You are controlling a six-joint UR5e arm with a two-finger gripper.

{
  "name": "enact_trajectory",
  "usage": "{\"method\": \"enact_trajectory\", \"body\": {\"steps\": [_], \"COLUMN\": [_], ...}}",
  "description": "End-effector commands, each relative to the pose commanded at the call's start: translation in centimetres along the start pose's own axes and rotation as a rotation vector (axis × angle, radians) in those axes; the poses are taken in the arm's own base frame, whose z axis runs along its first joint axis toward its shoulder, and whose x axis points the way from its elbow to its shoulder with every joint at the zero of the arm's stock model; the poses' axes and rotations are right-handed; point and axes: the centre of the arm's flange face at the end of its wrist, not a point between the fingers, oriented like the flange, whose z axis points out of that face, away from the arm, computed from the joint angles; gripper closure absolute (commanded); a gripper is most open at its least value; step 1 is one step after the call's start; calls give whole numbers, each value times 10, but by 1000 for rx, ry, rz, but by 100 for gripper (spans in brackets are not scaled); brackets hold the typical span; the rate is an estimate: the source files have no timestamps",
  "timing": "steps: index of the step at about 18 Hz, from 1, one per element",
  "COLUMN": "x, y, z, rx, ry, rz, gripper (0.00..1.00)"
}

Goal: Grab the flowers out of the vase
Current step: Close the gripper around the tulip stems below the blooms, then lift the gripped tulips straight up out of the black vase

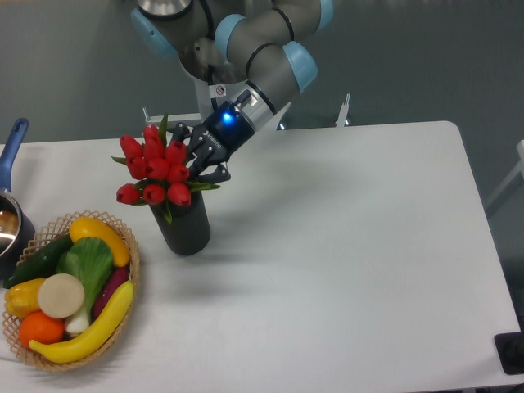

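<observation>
The flowers, a bunch of red tulip buds with green leaves, stand in the dark ribbed vase at the left of the white table. My gripper comes in from the right at a slant, its blue light lit. Its dark fingers are shut on the bunch's right side, among the leaves and stems just above the vase mouth. The stems inside the vase are hidden.
A wicker basket of fruit and vegetables sits at the front left, close to the vase. A blue-handled pot lies at the left edge. The white table stretches out to the right.
</observation>
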Motion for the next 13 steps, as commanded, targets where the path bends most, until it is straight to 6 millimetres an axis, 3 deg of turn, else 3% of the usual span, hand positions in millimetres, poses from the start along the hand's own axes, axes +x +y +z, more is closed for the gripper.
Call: {"method": "enact_trajectory", "body": {"steps": [5, 13], "x": [-12, -6], "y": [-42, -69], "z": [-11, -34], "rx": [13, 92], "ry": [-27, -56], "rz": [-79, -84], "gripper": [89, 88]}}
